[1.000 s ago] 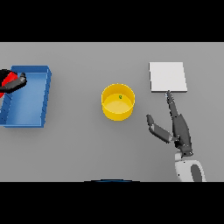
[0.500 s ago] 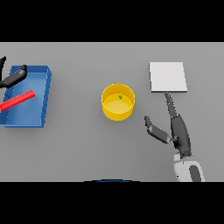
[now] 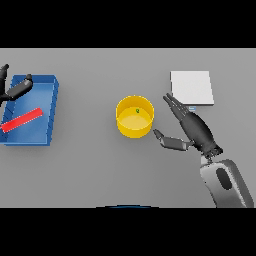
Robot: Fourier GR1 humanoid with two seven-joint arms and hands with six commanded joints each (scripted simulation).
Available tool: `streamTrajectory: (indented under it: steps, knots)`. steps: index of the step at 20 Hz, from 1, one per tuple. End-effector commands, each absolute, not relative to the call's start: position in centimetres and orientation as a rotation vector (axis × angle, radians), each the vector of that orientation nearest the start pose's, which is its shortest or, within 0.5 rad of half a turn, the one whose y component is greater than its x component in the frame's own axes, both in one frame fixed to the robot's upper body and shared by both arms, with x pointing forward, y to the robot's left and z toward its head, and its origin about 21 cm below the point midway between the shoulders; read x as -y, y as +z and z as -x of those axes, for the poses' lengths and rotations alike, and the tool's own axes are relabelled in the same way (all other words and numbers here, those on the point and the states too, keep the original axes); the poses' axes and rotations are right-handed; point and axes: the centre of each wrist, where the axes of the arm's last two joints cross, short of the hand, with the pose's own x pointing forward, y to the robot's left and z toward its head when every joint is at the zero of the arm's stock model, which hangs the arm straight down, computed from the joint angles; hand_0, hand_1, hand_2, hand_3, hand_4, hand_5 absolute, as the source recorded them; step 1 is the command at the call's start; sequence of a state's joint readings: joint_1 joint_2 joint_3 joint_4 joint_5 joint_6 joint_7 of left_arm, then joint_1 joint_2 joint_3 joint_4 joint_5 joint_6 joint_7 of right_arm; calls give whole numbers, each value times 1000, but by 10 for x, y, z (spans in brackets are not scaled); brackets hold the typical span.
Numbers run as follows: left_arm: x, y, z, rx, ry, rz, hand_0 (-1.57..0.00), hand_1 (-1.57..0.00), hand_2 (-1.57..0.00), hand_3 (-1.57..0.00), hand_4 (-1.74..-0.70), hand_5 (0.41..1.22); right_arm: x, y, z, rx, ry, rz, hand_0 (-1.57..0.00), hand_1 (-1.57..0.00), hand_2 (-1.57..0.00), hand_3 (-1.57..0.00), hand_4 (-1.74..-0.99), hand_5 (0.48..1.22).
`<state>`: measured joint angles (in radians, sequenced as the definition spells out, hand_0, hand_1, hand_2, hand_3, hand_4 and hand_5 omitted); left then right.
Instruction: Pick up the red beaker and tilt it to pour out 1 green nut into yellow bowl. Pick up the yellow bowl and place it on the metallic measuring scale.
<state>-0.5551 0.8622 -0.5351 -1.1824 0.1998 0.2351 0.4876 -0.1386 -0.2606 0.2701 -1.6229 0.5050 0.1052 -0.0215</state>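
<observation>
The right hand [image 3: 197, 131] hangs open just right of the yellow bowl [image 3: 135, 116], bare desk [image 3: 90, 160] showing in the narrow gap between them; behind the hand the metallic measuring scale [image 3: 192, 87] lies flat, with open desk between it and the bowl; left of the bowl a wide bare stretch runs to the blue tray [image 3: 50, 115], where the red beaker [image 3: 21, 120] lies and the left hand [image 3: 15, 90] hangs over its far corner.

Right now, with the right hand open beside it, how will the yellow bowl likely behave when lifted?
The yellow bowl looks rigid, with a wide base, so tipping seems unlikely. Its smooth upright wall may slip in the right hand. The green nut inside lies loose and could slide if the bowl tilts.
</observation>
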Motion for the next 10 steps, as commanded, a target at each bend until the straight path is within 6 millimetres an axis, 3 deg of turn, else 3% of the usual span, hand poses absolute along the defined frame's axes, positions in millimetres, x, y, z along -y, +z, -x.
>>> streamTrajectory:
  steps: [1, 5, 10]
  knots:
    - [-332, 107, -352, 1066, -516, -728, -5, -3, -4, -3, -795, 709, 205, 49, -273, 1656, 1022, 335, 1, 1, 1, 1, -1282, 677]
    - [-331, 109, -353, 1068, -520, -724, -1, -1, -1, -1, -793, 716, 190, 62, -292, 1625, 1353, 403, 1, 1, 1, 1, -1276, 666]
    - [-327, 108, -351, 1073, -532, -728, 0, 0, 0, 0, -798, 723, 171, 71, -314, 1582, 1559, 368, 1, 1, 1, 1, -1274, 656]
